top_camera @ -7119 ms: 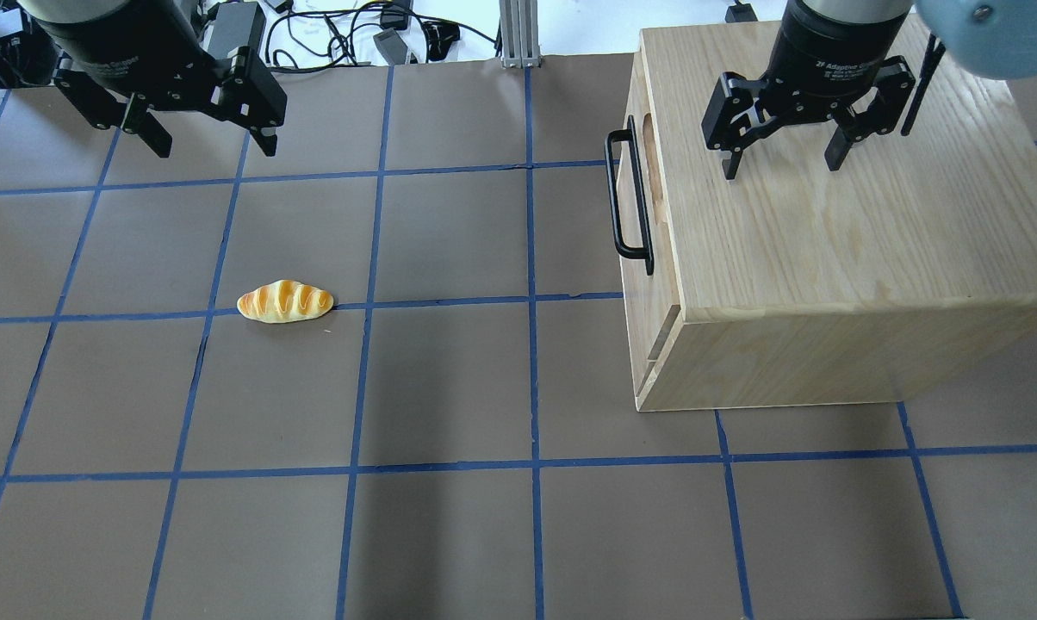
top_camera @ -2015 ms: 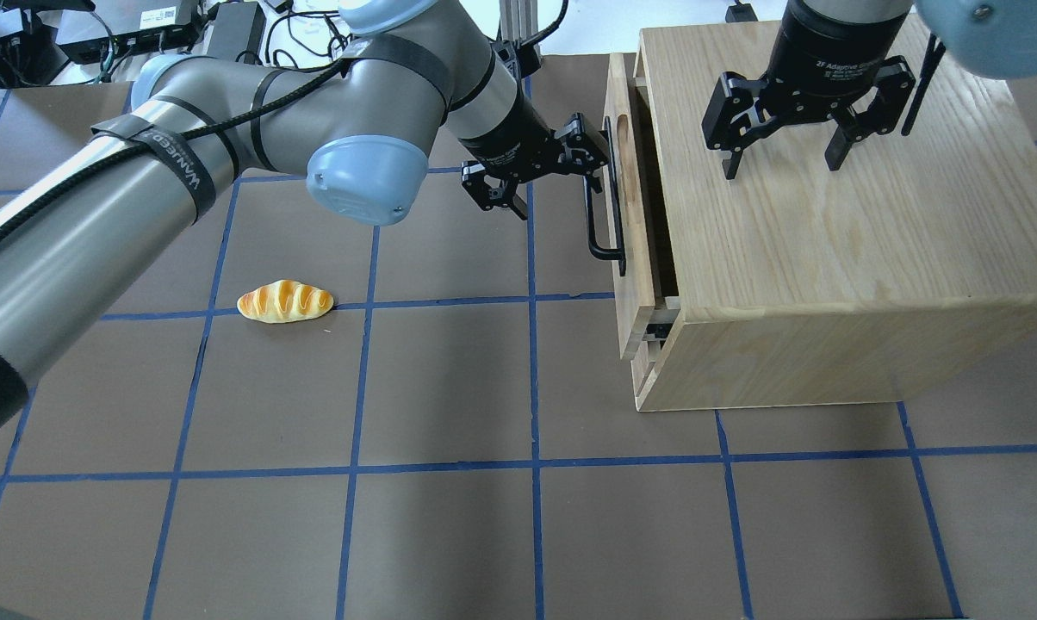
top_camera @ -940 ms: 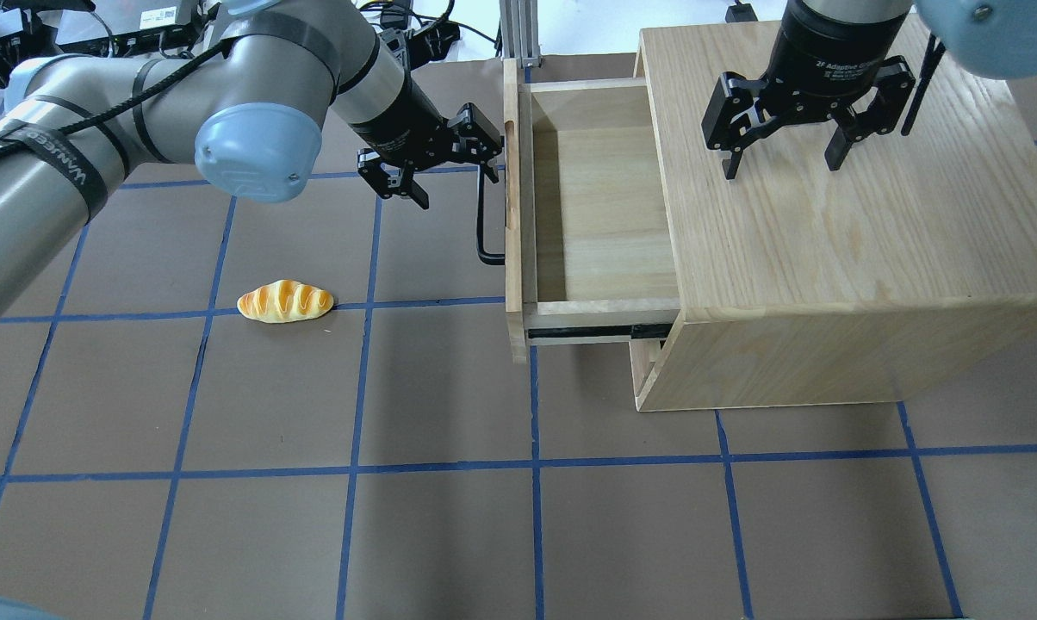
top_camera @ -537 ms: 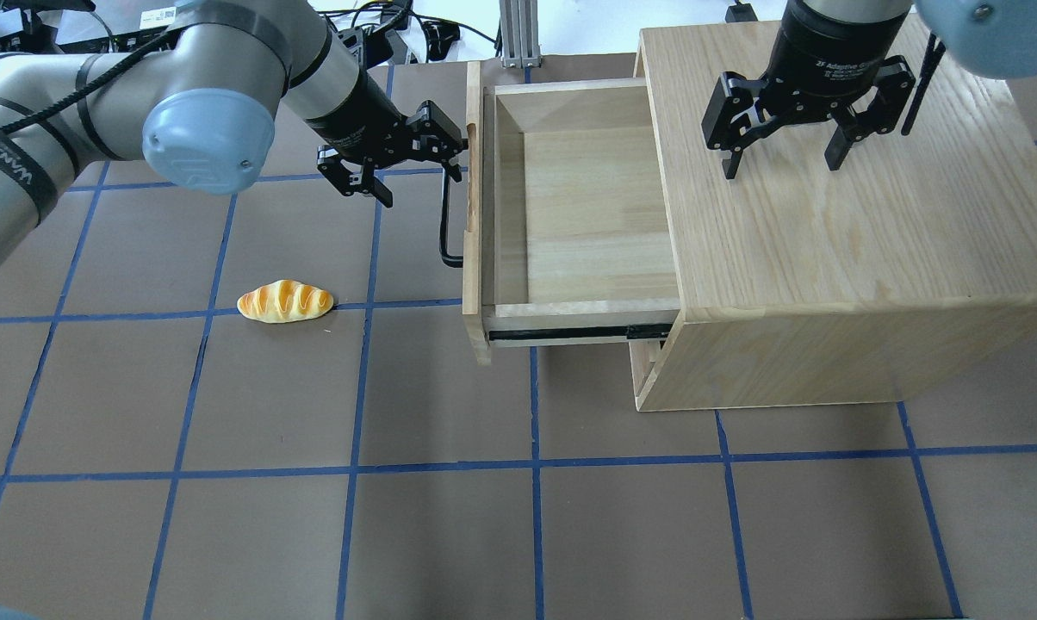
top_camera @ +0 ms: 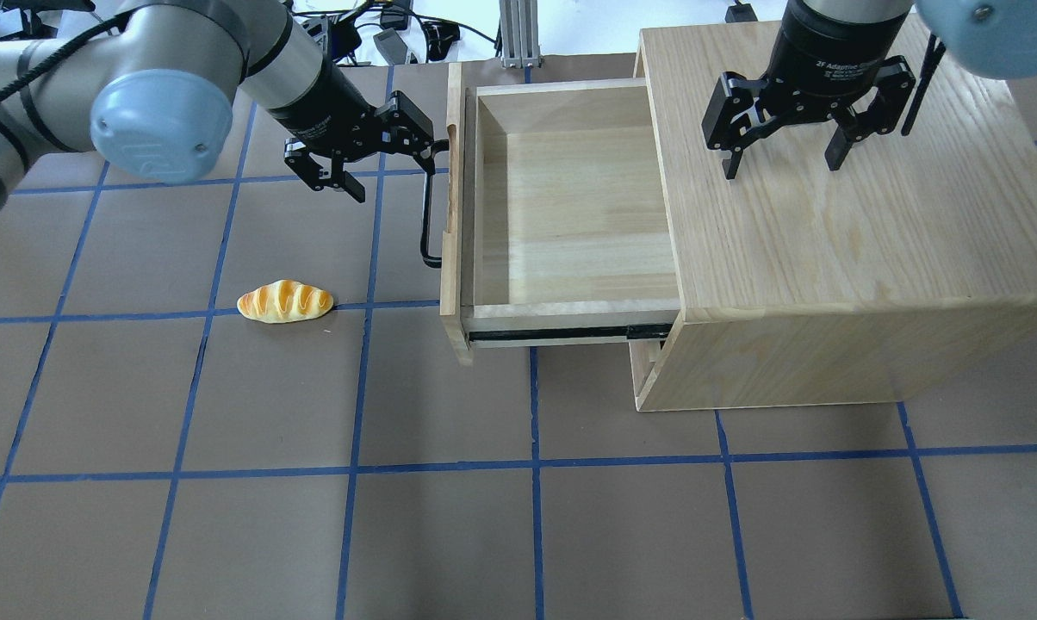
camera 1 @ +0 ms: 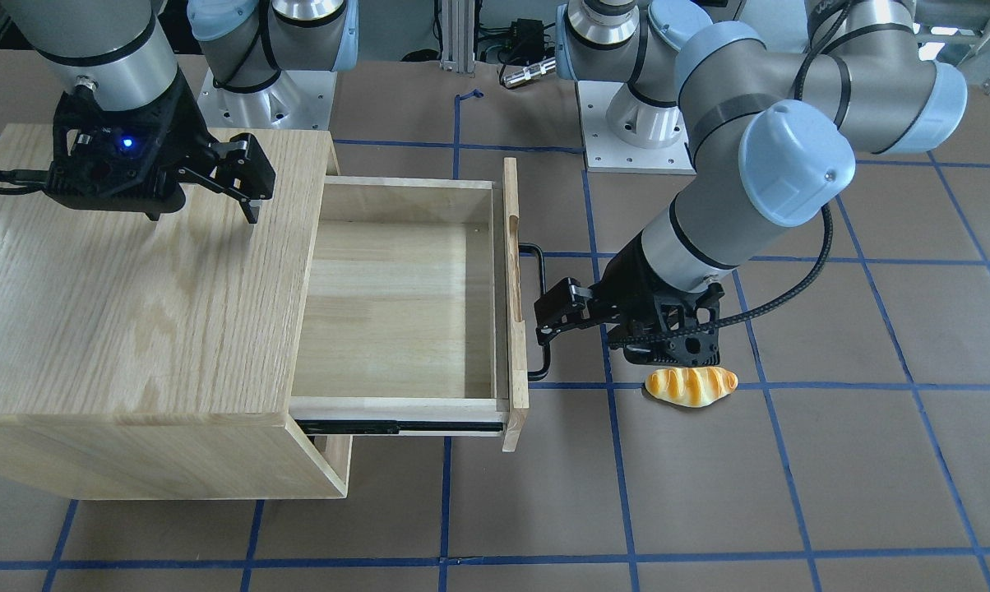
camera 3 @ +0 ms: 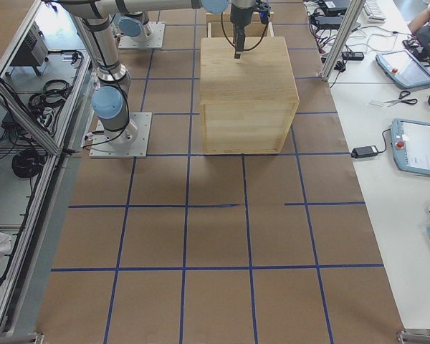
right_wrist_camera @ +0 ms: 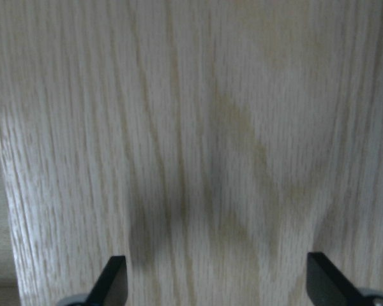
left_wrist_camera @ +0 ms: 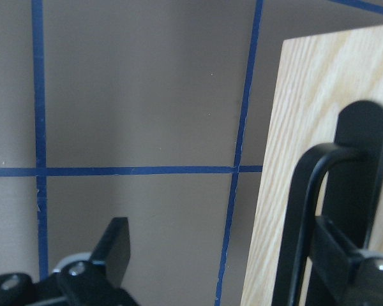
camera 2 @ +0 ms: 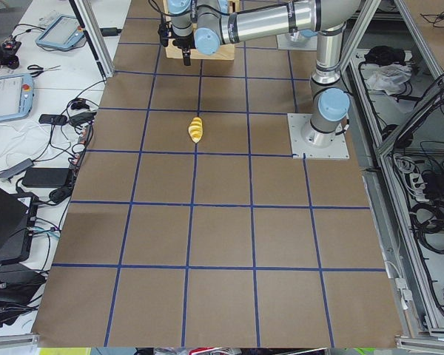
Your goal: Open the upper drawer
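Observation:
The upper drawer point(top_camera: 570, 207) stands pulled far out of the oak cabinet point(top_camera: 828, 258), its inside bare. Its front panel point(top_camera: 454, 215) carries the black bar handle point(top_camera: 427, 215). My left gripper point(top_camera: 398, 172) is open, with one finger point(left_wrist_camera: 345, 255) hooked behind the handle near its far end; the other finger point(left_wrist_camera: 115, 248) hangs over the table. In the front view the drawer point(camera 1: 404, 296) and handle point(camera 1: 536, 312) show the same. My right gripper point(top_camera: 781, 168) is open and empty just above the cabinet top.
A toy bread roll point(top_camera: 286, 302) lies on the brown gridded table left of the drawer, right of it in the front view point(camera 1: 691, 385). A lower drawer front point(top_camera: 648, 362) sits shut under the open one. Cables and boxes lie beyond the table's far edge.
The drawer went from shut to far out, sliding left. My left gripper came to the handle and moved left with it. The right arm has not moved.

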`<act>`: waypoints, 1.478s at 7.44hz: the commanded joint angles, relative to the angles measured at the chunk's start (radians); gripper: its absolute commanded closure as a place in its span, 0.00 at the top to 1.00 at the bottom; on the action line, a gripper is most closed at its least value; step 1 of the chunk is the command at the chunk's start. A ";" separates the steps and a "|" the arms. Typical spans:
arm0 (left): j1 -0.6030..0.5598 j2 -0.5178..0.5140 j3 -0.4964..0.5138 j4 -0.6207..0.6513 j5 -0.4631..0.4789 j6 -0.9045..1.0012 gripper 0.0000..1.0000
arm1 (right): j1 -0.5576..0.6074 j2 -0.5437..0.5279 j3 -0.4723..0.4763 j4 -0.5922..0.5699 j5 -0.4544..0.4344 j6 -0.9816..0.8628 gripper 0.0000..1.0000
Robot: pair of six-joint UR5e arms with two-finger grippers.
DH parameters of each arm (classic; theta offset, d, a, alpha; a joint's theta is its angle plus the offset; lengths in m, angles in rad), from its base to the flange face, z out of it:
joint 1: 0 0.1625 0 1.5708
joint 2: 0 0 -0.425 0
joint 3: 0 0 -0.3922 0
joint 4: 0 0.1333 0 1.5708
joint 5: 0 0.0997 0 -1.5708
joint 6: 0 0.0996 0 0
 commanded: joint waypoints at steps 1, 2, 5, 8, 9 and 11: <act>0.009 0.094 0.071 -0.200 0.082 0.018 1.00 | 0.000 0.000 0.000 0.000 0.000 0.000 1.00; 0.009 0.143 0.108 -0.287 0.210 0.096 1.00 | 0.000 0.000 0.000 0.000 0.000 0.000 1.00; 0.013 0.237 0.113 -0.357 0.338 0.150 1.00 | 0.000 0.000 0.000 0.000 0.000 -0.001 1.00; 0.015 0.226 0.110 -0.331 0.383 0.155 1.00 | 0.000 0.000 0.000 0.000 0.000 -0.001 1.00; 0.016 0.225 0.107 -0.280 0.378 0.158 1.00 | 0.000 0.000 0.000 0.000 0.000 0.000 1.00; 0.018 0.214 0.107 -0.235 0.369 0.158 1.00 | 0.000 0.000 0.000 0.000 0.000 0.000 1.00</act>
